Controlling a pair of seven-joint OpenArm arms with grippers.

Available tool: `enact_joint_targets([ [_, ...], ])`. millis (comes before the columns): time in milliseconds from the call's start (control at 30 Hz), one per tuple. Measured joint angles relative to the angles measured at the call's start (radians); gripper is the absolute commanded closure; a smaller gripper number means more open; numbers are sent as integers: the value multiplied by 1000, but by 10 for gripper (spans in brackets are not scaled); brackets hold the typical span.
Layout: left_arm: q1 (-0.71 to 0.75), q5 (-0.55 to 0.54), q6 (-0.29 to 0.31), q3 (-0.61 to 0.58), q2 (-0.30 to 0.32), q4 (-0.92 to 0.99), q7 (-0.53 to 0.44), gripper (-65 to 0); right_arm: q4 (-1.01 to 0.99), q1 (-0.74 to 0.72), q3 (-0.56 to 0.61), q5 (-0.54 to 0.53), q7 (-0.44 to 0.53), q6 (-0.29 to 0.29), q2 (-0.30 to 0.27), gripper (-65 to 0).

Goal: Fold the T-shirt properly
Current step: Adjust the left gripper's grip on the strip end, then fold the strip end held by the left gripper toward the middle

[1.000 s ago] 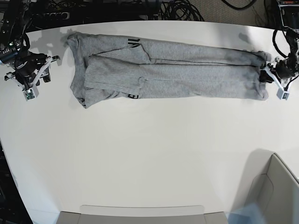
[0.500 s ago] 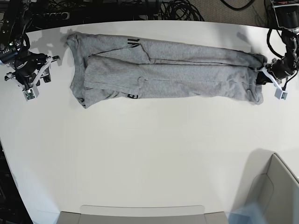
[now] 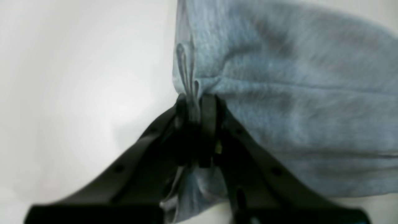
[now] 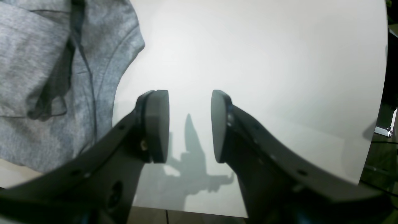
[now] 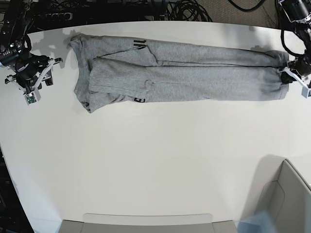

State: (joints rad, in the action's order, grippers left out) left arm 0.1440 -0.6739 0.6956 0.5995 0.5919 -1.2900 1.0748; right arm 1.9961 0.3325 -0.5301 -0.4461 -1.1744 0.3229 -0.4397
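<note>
The grey T-shirt [image 5: 184, 73] lies as a long narrow folded strip across the far side of the white table [image 5: 155, 160], with bits of dark lettering showing near its left part. My left gripper [image 5: 287, 76] is at the strip's right end and is shut on the T-shirt's edge; in the left wrist view the black fingers [image 3: 209, 124] pinch a fold of the grey cloth [image 3: 279, 93]. My right gripper [image 5: 36, 80] is open and empty left of the shirt; in the right wrist view [image 4: 189, 124] a sleeve of the T-shirt [image 4: 62, 77] lies to its left.
A grey bin [image 5: 286, 199] stands at the near right corner, and a grey panel [image 5: 146, 223] lies along the near edge. Dark cables [image 5: 184, 9] lie behind the table's far edge.
My left gripper has moved to the right with the shirt's end in it, and the strip is stretched longer and straighter. The right arm has not moved.
</note>
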Motion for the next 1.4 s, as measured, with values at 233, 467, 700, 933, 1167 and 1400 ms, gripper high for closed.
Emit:
enact_joint_targets([
  [233, 24, 1, 1, 96, -109, -288, 161, 0, 0, 0, 0, 0, 0, 0, 2, -225],
  [467, 63, 14, 0, 74, -280, -554, 277, 0, 0, -1, 0, 0, -3, 0, 3, -225],
  [700, 64, 17, 1, -105, -363, -657, 286, 0, 0, -1, 0, 0, -3, 0, 2, -225],
  [933, 67, 19, 1, -214, -443, -660, 283, 0, 0, -2, 0, 0, -3, 0, 2, -225],
  [1167, 67, 19, -23, -317, -498, -660, 278, 0, 0, 0, 0, 0, -3, 0, 2, -225],
  [1400, 67, 21, -41, -357, -526, -657, 236, 0, 0, 0, 0, 0, -3, 0, 2, -225],
])
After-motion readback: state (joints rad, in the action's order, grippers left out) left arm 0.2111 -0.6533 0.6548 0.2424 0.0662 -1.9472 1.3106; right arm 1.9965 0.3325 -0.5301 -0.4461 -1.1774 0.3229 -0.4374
